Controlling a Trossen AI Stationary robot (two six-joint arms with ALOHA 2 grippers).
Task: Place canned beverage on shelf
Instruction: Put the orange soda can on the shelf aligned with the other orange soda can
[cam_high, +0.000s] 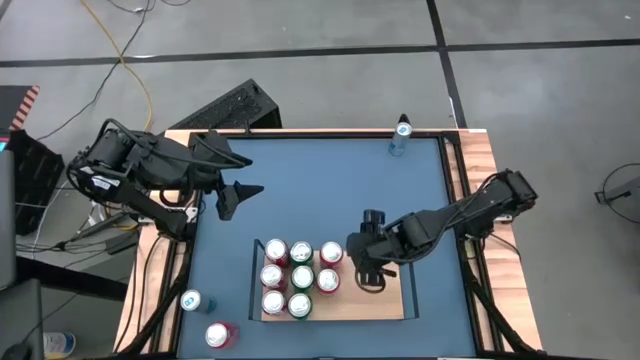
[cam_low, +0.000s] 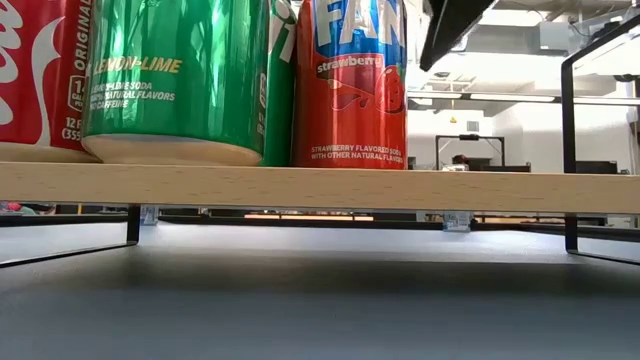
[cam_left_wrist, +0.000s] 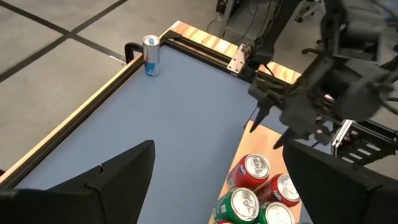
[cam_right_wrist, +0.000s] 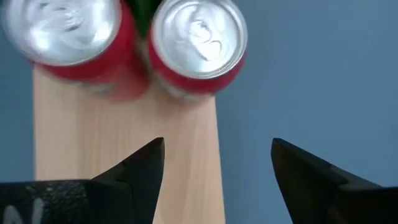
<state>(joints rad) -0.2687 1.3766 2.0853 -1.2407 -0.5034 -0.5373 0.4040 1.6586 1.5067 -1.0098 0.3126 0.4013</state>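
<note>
In the low view the picture's top edge cuts off the cans on the shelf, and the leftmost red can in the right wrist view looks blurred.

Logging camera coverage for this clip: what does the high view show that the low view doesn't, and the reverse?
Only the high view: both arms, the left gripper open over the blue table, the right gripper open above the shelf with nothing between its fingers, eight cans on the shelf, two cans off the shelf's left end, and a slim can at the far edge.

Only the low view: can labels, lemon-lime and strawberry, the gap beneath the shelf, and the room behind.

Both: the shelf, its black rails and the cans on it.
</note>
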